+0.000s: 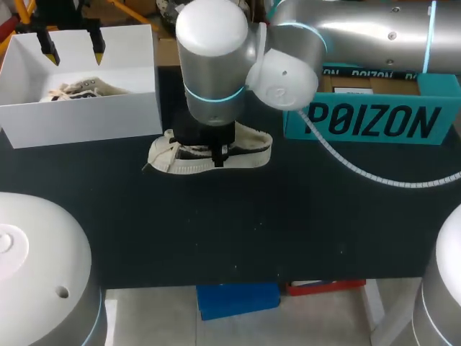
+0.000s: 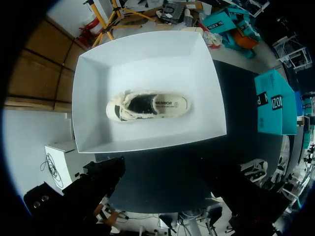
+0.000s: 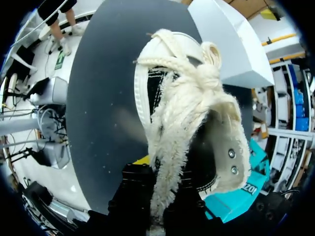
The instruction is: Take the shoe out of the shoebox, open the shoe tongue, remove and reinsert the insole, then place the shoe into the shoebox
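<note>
A cream shoe [image 1: 248, 151] with frayed laces is held just above the dark table [image 1: 238, 223], just to the right of the white shoebox [image 1: 79, 119]. My right gripper [image 1: 216, 154] points down at its middle. In the right wrist view this gripper [image 3: 160, 199] is shut on the frayed tongue strip of the shoe [image 3: 197, 98], pulling it up from the opening. A second cream shoe [image 1: 79, 90] lies inside the shoebox [image 2: 147, 142], sole-lining up [image 2: 147, 105]. My left gripper [image 1: 73, 52] hangs open above the box, holding nothing [image 2: 170, 196].
A teal box lid [image 1: 374, 119] with dark lettering stands on the table at the back right, close behind the right arm; it also shows past the shoebox [image 2: 275, 103]. A white coiled cable [image 1: 360, 173] trails across the table from the right arm.
</note>
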`<state>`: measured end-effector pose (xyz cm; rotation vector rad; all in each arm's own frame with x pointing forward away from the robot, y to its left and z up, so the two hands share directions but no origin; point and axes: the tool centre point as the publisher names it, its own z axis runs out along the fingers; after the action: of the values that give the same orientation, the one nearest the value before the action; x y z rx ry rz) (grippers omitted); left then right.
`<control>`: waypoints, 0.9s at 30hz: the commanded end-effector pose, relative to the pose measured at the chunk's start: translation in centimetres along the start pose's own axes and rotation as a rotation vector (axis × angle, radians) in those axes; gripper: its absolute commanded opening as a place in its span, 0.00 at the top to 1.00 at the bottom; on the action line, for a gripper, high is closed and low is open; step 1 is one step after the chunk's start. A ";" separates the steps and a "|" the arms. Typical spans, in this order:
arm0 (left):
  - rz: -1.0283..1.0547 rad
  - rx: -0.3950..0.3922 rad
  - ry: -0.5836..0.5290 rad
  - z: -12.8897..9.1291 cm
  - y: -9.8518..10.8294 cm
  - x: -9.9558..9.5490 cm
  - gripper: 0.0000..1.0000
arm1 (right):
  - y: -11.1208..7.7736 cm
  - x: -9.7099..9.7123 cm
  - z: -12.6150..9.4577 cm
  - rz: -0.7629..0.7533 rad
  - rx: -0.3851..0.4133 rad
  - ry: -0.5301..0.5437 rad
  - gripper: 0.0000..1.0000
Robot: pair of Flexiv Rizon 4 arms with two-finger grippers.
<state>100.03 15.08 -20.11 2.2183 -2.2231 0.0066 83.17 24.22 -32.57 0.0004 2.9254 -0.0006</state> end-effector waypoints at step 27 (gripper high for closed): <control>-0.001 -0.001 -0.001 0.0 0.0 0.0 0.00 | 1.2 3.3 7.4 0.047 0.101 0.107 0.00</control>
<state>100.03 15.07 -20.11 2.2182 -2.2231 0.0066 81.39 25.09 -40.91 0.0989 3.0176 -0.1251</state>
